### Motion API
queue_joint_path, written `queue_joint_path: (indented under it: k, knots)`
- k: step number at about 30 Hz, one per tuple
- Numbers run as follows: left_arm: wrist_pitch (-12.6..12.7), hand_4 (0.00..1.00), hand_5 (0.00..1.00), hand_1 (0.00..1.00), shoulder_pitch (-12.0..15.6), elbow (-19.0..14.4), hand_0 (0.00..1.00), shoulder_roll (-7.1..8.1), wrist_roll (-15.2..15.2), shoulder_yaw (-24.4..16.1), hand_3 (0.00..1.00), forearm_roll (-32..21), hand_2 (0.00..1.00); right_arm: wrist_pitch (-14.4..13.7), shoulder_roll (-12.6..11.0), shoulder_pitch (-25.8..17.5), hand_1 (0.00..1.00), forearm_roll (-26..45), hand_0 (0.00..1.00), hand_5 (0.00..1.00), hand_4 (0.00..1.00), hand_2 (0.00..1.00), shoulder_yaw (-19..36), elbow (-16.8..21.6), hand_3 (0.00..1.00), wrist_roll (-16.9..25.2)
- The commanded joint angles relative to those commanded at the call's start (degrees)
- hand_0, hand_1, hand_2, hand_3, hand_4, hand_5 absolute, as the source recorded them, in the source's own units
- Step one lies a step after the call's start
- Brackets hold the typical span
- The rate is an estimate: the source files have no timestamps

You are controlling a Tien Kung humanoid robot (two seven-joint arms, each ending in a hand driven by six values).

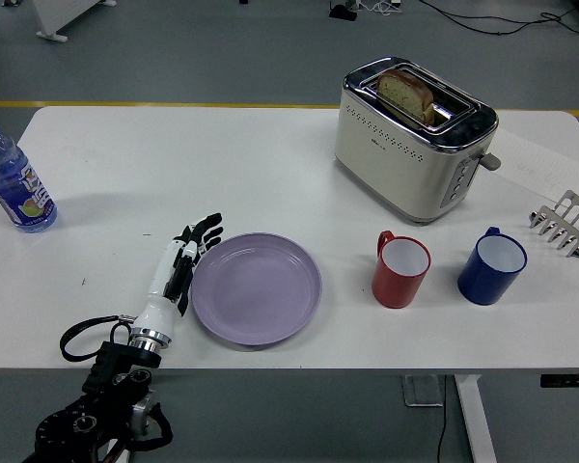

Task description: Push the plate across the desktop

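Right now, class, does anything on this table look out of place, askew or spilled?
Nothing stands out. The lilac plate lies flat beside the left hand, both mugs stand upright, and the bread sits in the toaster.
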Motion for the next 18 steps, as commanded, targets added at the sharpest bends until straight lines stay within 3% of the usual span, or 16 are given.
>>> queue_joint_path:
  k: [10,18]
  knots:
    - [0.0,0.538,0.998,0.842,-1.4,0.1,0.818,0.0,0.0,5.7,0.803,-1.9,0.873,0.0,0.0,0.2,0.55,-0.5,0.543,0.58,0.532,0.668,0.2,0.0,0.686,-0.1]
    - [0.2,0.541,0.998,0.842,-1.9,-0.3,0.817,0.0,0.0,5.6,0.804,-1.9,0.874,0.0,0.0,0.2,0.55,-0.6,0.543,0.579,0.535,0.665,0.2,0.0,0.685,0.0]
